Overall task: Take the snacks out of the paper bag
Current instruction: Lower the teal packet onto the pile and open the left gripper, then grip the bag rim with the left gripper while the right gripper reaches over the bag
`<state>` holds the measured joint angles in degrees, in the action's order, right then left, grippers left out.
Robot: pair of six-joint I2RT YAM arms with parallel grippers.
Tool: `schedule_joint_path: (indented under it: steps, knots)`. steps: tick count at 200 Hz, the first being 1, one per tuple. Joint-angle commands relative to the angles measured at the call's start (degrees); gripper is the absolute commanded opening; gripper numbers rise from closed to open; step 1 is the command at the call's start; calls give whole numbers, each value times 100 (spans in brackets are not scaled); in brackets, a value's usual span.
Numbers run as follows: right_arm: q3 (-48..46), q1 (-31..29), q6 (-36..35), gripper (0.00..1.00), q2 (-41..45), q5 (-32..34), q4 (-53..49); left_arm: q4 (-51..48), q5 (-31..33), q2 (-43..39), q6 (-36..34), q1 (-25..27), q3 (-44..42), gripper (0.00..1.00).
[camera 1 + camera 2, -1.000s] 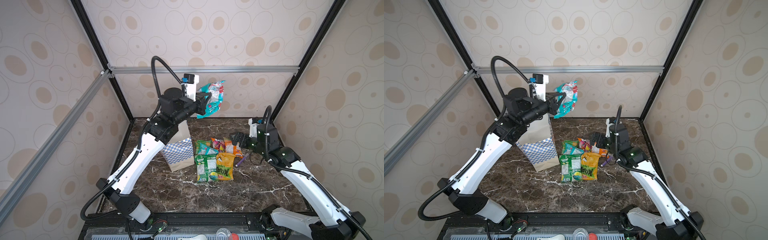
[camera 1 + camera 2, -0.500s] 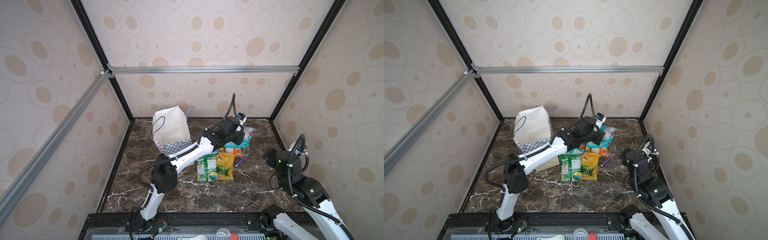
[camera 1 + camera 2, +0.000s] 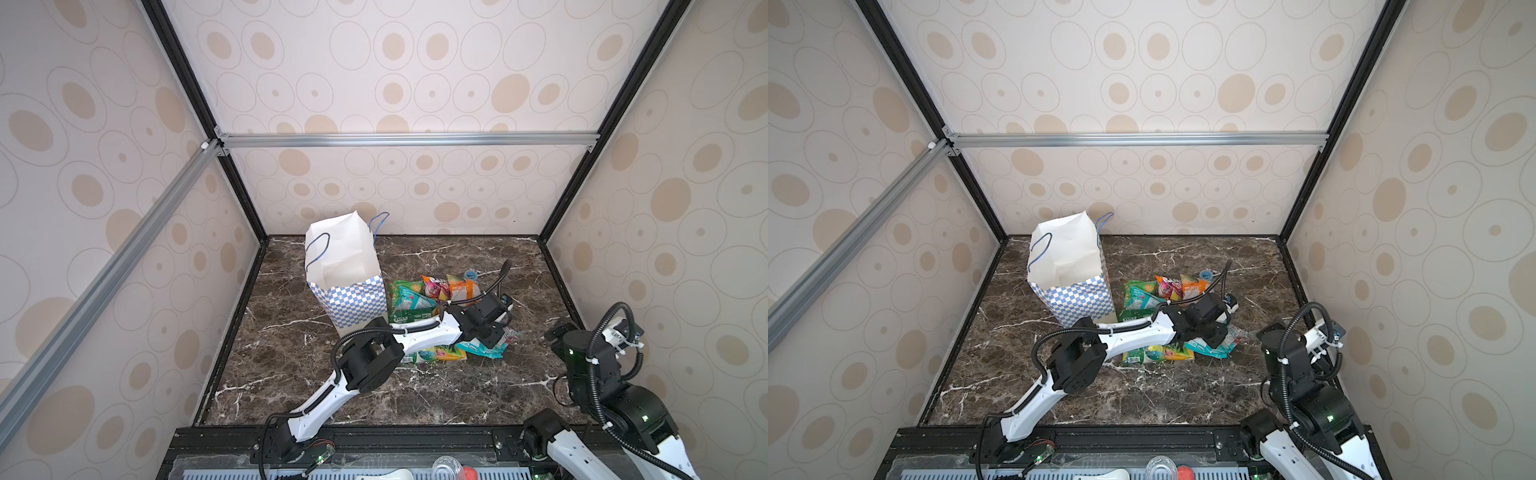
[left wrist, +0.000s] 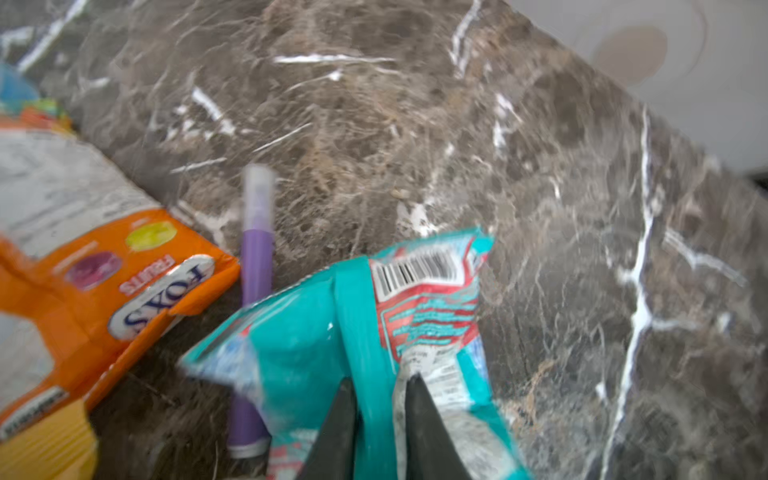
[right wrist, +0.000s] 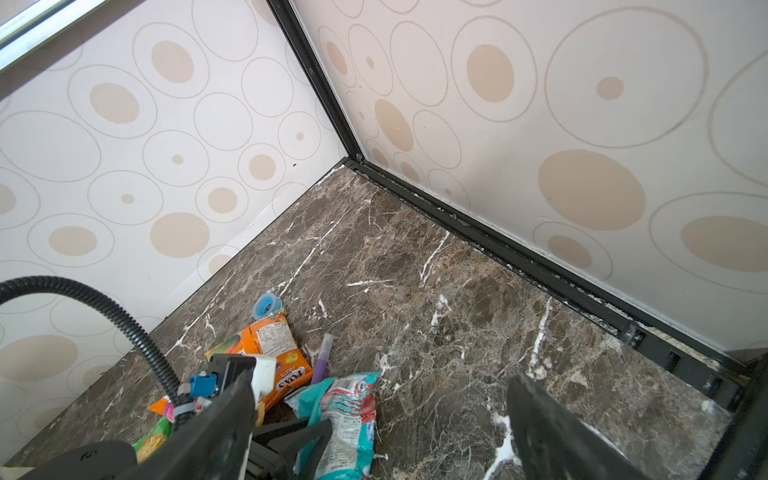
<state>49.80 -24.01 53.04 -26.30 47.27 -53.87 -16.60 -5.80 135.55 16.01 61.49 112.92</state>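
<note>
STEP: setting 1 teal packet [image 3: 486,350] on the table [image 3: 415,395], right of the paper bag [image 3: 345,266], by the other snacks [image 3: 419,295] | left gripper [image 4: 380,382]: a little apart, packet fold between | right gripper [image 5: 380,380]: wide apart, empty, near right | NEXT: open wider, lift, check the bag.

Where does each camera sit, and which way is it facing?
Both top views: high in front, looking down on table, paper bag, snacks; left arm, right arm show.
Left wrist: over the left hand, facing the teal packet and purple pen; fingertips show.
Right wrist: behind the open right hand, facing the table's far corner; both fingers show.
Shared: both wrist views catch the teal packet and pen.
</note>
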Motion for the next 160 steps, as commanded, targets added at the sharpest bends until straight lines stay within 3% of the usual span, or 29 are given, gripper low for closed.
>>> schedule_joint_path:
  steps: [1, 35, 83, 102, 132, 160]
  knots:
    - [-36, -17, -90, 98, -47, -52, 278, 428, 76, -612, 30, -75, 12, 38]
    - [-25, -18, -364, 98, -184, -310, 940, 503, 228, -1180, -7, -76, -189, 54]
    - [417, -19, -2085, 98, -699, -1890, 2968, 920, 719, -2665, -251, -138, -1186, 97]
    - [763, -19, -2461, 98, -1274, -2691, 3504, 675, 749, -3098, -187, -367, -1340, 98]
    - [1842, -72, -2583, 97, -2574, -4082, 3423, 654, 796, -4044, -121, -750, -1882, 98]
    - [2672, -607, -3013, 97, -3618, -4567, 3588, 288, 1046, -4878, 533, -1355, -2099, 98]
